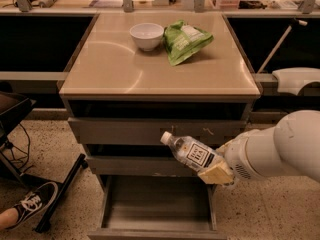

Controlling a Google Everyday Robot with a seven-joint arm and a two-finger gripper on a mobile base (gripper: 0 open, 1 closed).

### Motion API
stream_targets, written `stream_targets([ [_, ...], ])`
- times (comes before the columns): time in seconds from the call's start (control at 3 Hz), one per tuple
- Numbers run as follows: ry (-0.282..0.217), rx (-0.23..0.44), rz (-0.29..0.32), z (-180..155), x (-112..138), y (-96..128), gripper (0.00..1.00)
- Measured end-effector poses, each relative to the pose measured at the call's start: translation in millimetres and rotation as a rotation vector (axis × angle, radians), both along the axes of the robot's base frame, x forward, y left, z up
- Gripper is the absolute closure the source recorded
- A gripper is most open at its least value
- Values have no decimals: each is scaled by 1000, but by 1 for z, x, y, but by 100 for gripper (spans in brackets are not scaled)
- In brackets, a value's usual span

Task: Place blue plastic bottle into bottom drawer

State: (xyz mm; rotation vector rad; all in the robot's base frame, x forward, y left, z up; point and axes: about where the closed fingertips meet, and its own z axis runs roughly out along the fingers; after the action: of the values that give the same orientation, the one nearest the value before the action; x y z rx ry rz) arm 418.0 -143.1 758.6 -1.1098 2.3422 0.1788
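I am mid-carry, my gripper (215, 171) clamped on the base of the blue plastic bottle (191, 154), which hangs tilted at middle-drawer (130, 165) height (cap up-left), so next I judge it needs lowering into the open bottom drawer (157, 206) before I let go.

The blue plastic bottle (192, 154) was clear, white-capped, its pale label printed dark; the cream-padded gripper (215, 172) clasped it just above the bottom drawer (155, 208), plain grey; farther above the drawer, a white bowl (146, 36) and green bag (185, 42).
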Motion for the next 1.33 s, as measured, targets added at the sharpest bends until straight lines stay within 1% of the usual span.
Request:
stream_targets([
  [0.33, 1, -40, -35, -22, 0, -2, 100],
  [0.67, 57, -83, -81, -113, -12, -17, 100],
  [1.0, 132, -93, -105, -236, -12, -37, 100],
  [1.33, 126, -95, -105, -233, -12, -37, 100],
])
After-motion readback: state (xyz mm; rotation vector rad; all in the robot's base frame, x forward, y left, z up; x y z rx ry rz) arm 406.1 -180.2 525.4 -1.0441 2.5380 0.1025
